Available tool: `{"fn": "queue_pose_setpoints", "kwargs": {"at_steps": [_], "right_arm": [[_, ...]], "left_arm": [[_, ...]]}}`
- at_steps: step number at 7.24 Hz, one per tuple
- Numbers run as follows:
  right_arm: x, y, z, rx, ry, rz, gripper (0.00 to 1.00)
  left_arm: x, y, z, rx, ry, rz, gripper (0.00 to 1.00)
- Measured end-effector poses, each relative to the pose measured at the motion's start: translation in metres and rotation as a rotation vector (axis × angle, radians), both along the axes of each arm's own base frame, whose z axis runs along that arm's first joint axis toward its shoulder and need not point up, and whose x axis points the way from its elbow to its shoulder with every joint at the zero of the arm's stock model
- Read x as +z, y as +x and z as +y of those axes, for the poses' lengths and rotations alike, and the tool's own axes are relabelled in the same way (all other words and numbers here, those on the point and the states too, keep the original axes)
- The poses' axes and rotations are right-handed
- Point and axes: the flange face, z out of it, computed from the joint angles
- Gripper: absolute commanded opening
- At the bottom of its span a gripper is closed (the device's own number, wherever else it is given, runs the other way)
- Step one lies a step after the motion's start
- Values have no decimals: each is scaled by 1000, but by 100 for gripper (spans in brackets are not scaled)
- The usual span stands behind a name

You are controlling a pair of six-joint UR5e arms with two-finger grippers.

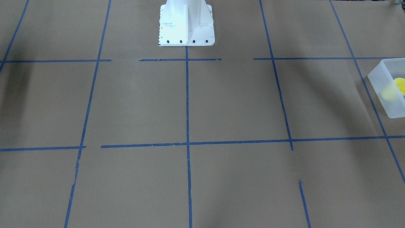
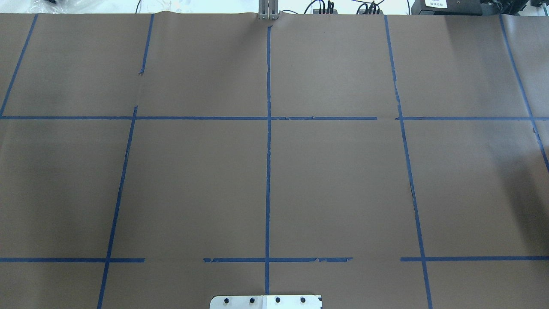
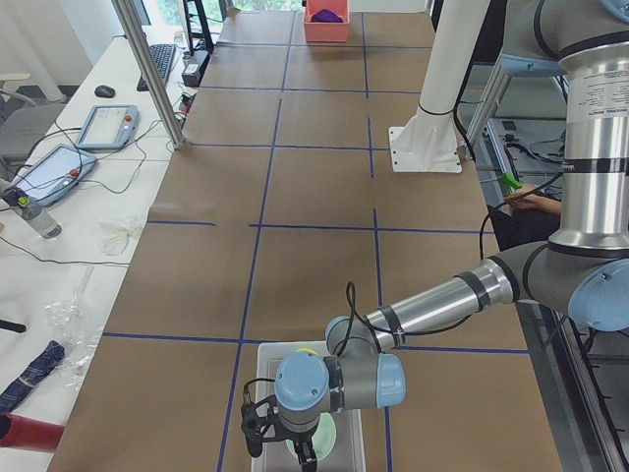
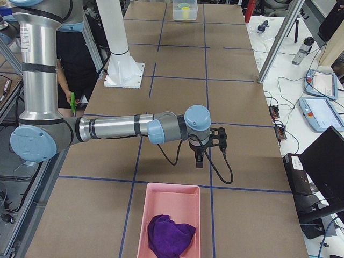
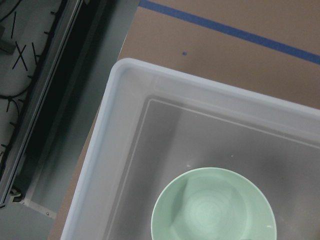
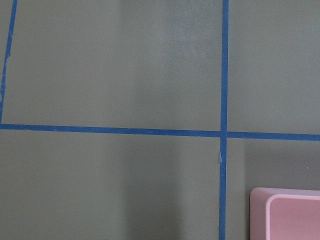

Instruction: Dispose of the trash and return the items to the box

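The frosted-white box (image 1: 384, 91) stands at the table's end on my left side, with the yellow cup (image 1: 400, 85) inside it. In the left wrist view the box (image 5: 115, 130) also holds a pale green bowl (image 5: 214, 207). My left gripper (image 3: 285, 447) hangs over the box (image 3: 257, 369), next to the green bowl (image 3: 322, 433). My right gripper (image 4: 199, 161) hovers above bare table, short of a pink bin (image 4: 169, 204). Both grippers show only in the side views, so I cannot tell whether they are open or shut.
The pink bin holds a crumpled purple cloth (image 4: 169, 234); its corner shows in the right wrist view (image 6: 287, 212). The white post stands midway along the table's edge. Brown paper with blue tape lines covers the table. Tablets and cables lie on the side bench.
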Motion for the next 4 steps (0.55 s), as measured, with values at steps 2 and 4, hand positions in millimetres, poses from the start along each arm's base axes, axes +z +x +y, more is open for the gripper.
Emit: {"fn": "queue_pose_setpoints", "kwargs": {"at_steps": [2,4], "right_arm": [[-2,0,-2,1,4,-1,100],[-3,0,-2,1,7,-3,100]], "left_arm": [[-96,-6,-33,-1,184,-33,100],[-158,-4,-46,11,324,-23,100]]}}
